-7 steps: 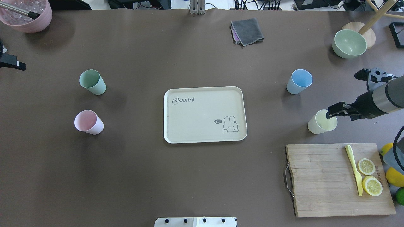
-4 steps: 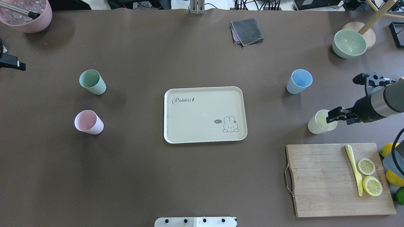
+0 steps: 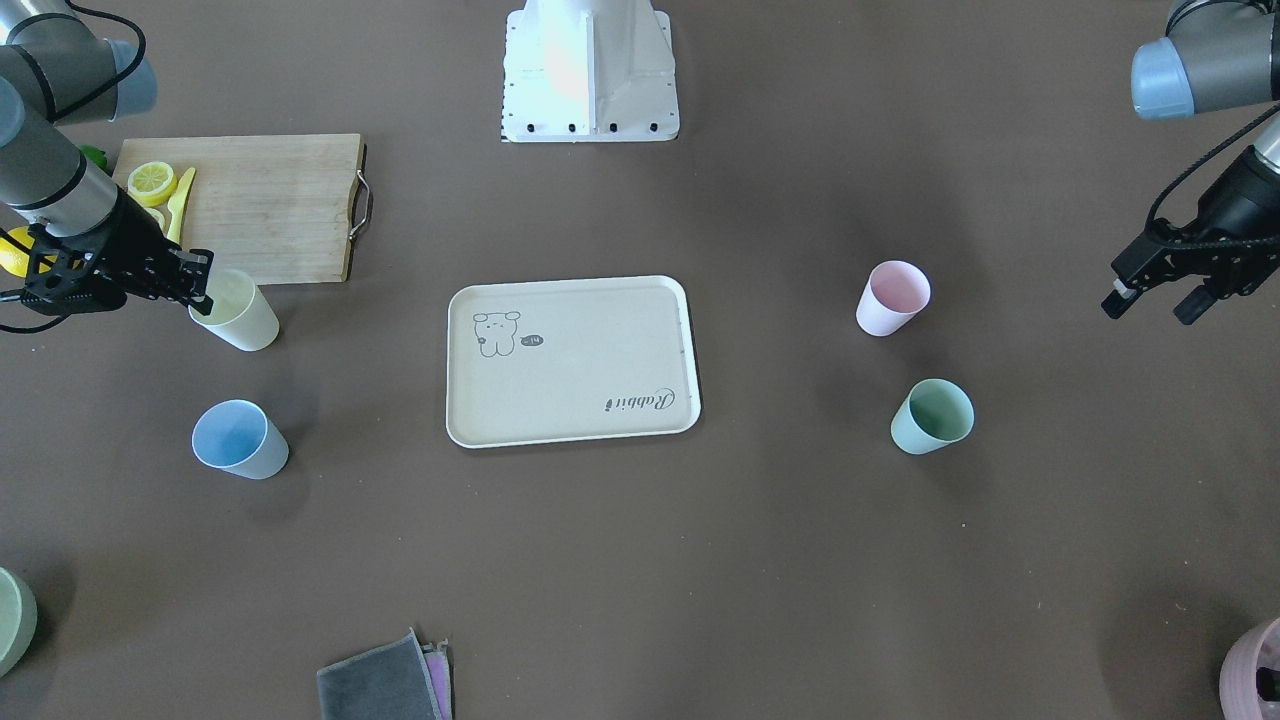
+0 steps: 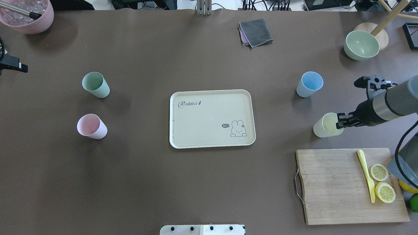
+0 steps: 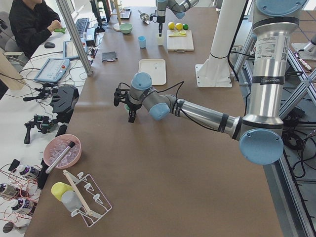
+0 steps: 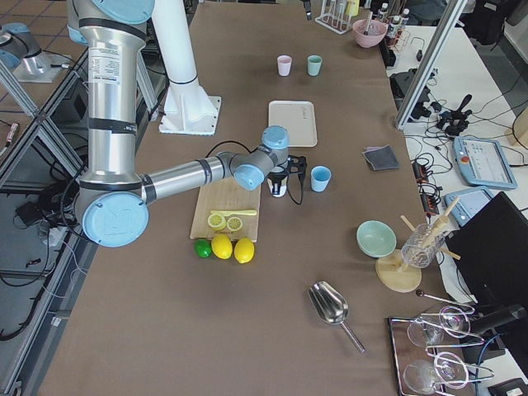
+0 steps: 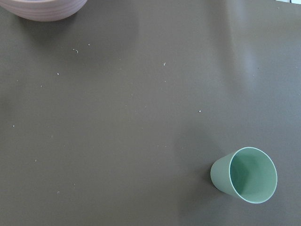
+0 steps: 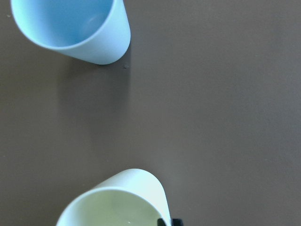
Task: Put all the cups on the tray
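The cream tray (image 4: 209, 120) lies at the table's middle with nothing on it. The pale yellow cup (image 4: 326, 125) stands to its right. My right gripper (image 4: 341, 120) is shut on that cup's near rim, and one fingertip (image 8: 164, 221) shows at the rim in the right wrist view. The light blue cup (image 4: 309, 84) stands just beyond it. The mint green cup (image 4: 95, 85) and the pink cup (image 4: 91, 126) stand left of the tray. My left gripper (image 3: 1148, 305) hangs open far out to the left of them, holding nothing.
A wooden cutting board (image 4: 336, 186) with lemon slices and a yellow knife lies at the near right. A sage bowl (image 4: 361, 45) sits at the far right, a grey cloth (image 4: 255, 32) at the far middle, and a mauve pot (image 4: 27, 16) in the far left corner.
My right gripper has come down and shifted left at the yellow cup's rim, and the cup has moved a little left toward the tray. The left arm has hardly moved.
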`<act>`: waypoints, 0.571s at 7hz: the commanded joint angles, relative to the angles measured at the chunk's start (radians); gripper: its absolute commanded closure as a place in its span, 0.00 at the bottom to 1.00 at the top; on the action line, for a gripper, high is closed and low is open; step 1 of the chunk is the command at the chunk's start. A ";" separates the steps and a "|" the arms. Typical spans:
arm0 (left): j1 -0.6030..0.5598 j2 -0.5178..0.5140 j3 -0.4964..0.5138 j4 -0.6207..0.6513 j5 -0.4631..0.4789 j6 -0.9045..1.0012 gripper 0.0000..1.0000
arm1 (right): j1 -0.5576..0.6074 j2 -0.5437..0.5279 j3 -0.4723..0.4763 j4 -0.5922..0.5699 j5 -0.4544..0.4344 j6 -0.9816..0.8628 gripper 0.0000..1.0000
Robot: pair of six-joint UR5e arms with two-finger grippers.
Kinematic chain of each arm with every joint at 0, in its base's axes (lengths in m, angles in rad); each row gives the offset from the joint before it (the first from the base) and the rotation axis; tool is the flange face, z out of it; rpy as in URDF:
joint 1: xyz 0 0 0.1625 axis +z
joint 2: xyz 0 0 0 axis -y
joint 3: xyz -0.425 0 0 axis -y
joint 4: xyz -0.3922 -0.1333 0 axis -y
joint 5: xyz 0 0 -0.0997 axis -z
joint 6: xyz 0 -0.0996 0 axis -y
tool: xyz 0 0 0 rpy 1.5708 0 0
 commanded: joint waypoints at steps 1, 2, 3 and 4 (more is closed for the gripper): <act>0.043 -0.024 -0.006 0.002 -0.001 -0.066 0.02 | 0.008 0.112 0.009 -0.116 0.003 0.022 1.00; 0.100 -0.037 -0.015 -0.001 0.005 -0.146 0.02 | 0.011 0.157 0.038 -0.199 0.003 0.022 1.00; 0.169 -0.027 -0.040 -0.036 0.048 -0.209 0.02 | 0.014 0.176 0.091 -0.282 0.005 0.022 1.00; 0.260 -0.021 -0.040 -0.079 0.118 -0.287 0.02 | 0.026 0.218 0.137 -0.383 0.005 0.022 1.00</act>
